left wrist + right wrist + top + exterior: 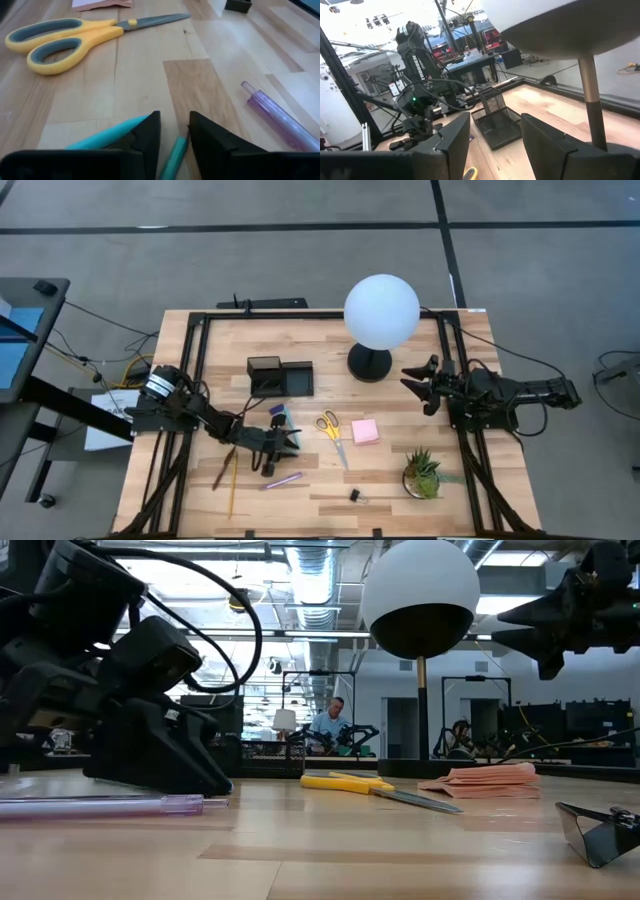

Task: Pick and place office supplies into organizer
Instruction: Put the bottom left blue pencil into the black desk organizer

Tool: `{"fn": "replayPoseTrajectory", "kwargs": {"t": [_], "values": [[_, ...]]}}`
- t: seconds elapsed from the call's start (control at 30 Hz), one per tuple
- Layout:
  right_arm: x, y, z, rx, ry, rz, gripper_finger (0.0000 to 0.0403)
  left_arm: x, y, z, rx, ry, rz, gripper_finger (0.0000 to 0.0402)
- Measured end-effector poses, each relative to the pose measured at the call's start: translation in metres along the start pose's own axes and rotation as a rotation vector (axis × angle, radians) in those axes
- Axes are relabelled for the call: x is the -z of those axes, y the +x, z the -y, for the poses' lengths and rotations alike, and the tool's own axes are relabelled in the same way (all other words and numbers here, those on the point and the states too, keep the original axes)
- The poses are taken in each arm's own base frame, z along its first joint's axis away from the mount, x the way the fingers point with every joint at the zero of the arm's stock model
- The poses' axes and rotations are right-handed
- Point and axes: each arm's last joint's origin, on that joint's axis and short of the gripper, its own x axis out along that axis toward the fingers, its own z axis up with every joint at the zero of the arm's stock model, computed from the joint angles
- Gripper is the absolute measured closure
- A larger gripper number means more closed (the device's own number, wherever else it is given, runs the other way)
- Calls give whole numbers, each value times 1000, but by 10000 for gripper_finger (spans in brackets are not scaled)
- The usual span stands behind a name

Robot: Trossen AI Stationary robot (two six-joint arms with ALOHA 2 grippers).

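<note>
- We find the left claw (285, 442) low over the desk (400, 500) at about seven o'clock from centre, its jaws still closing on a teal pen (172, 159); a second teal piece (107, 135) lies just beside one finger.
- The right claw (415, 388) hangs above the desk's three o'clock edge, beside the white globe lamp (381, 311), jaws apart and holding nothing.
- The organizer (280, 377) sits at about eleven o'clock from centre; its lower tray looks bare, and we cannot see into the taller cup.
- We judge the task barely begun. Most supplies lie loose on the desk:
  - the yellow-handled scissors (332, 432) and pink sticky-note pad (365, 431) near centre, apart but close
  - the purple pen (283, 479) at six o'clock from the left claw
  - the brown pen (224, 469) and yellow pencil (233, 485) toward the eight o'clock corner
  - a black clip (355, 495) near the six o'clock edge
- What is left, as we read it: lift the teal pen, carry it toward twelve o'clock to the cup, then clear the rest.
- The potted plant (422, 473) at five o'clock is not part of the job.
</note>
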Motion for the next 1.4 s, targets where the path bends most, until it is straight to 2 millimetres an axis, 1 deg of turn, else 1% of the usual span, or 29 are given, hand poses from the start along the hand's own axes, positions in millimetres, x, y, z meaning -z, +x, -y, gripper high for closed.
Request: {"fn": "replayPoseTrajectory", "kwargs": {"t": [0.1,0.27,0.43,0.6,0.73,0.83,0.97,1.1,1.2,1.27,1.3,1.4], "values": [[1,0,0,4,22,-13,234,0,0,0,-11,-37,2,337],[2,0,1,5,25,-19,234,1,0,-1,-33,-90,6,388],[2,0,0,-1,100,-19,234,-4,0,-1,-39,-63,51,388],[2,-1,-3,-36,139,-21,235,-20,6,-3,-85,17,56,395],[-4,0,-9,-95,138,27,241,-31,14,-6,-100,42,59,395],[-12,1,-16,-157,122,102,247,-42,20,-7,-112,62,80,396],[-15,5,-23,-211,98,132,256,-62,28,-9,-122,70,134,397],[-11,13,-29,-226,93,107,264,-79,35,-12,-130,85,155,396],[-4,20,-32,-222,78,65,270,-97,38,-16,-146,106,203,398],[1,24,-32,-212,65,33,273,-110,35,-21,-163,98,246,399],[3,26,-33,-207,59,18,274,-118,31,-23,-179,90,273,400],[10,31,-33,-196,44,-21,276,-144,9,-35,-222,78,377,401]]}}
